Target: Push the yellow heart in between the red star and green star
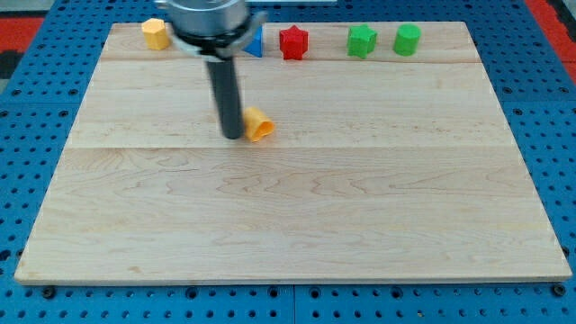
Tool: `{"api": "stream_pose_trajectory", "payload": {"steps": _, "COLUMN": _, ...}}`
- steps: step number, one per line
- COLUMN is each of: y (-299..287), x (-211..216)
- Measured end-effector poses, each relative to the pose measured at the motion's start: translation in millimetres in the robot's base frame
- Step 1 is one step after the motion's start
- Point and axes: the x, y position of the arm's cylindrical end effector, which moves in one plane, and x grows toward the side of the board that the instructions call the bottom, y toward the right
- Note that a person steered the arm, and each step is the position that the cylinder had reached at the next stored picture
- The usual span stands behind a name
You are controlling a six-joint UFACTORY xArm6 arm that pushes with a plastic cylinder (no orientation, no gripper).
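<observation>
The yellow heart (260, 125) lies on the wooden board (297, 216), left of centre in the upper half. My tip (233, 136) touches the heart's left side. The red star (292, 42) sits at the board's top edge, up and right of the heart. The green star (362, 40) sits at the top edge to the right of the red star, with a gap between them.
A green round-topped block (407, 40) stands right of the green star. A yellow block (157, 33) sits at the top left. A blue block (255, 43) is partly hidden behind the arm, just left of the red star.
</observation>
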Motion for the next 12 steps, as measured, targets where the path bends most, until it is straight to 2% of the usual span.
{"api": "stream_pose_trajectory", "payload": {"steps": 1, "y": 35, "x": -2}}
{"api": "stream_pose_trajectory", "payload": {"steps": 2, "y": 39, "x": -36}}
{"api": "stream_pose_trajectory", "payload": {"steps": 3, "y": 13, "x": -66}}
{"api": "stream_pose_trajectory", "payload": {"steps": 4, "y": -10, "x": -66}}
{"api": "stream_pose_trajectory", "payload": {"steps": 6, "y": 21, "x": -93}}
{"api": "stream_pose_trajectory", "payload": {"steps": 11, "y": 108, "x": -81}}
{"api": "stream_pose_trajectory", "payload": {"steps": 12, "y": 109, "x": -100}}
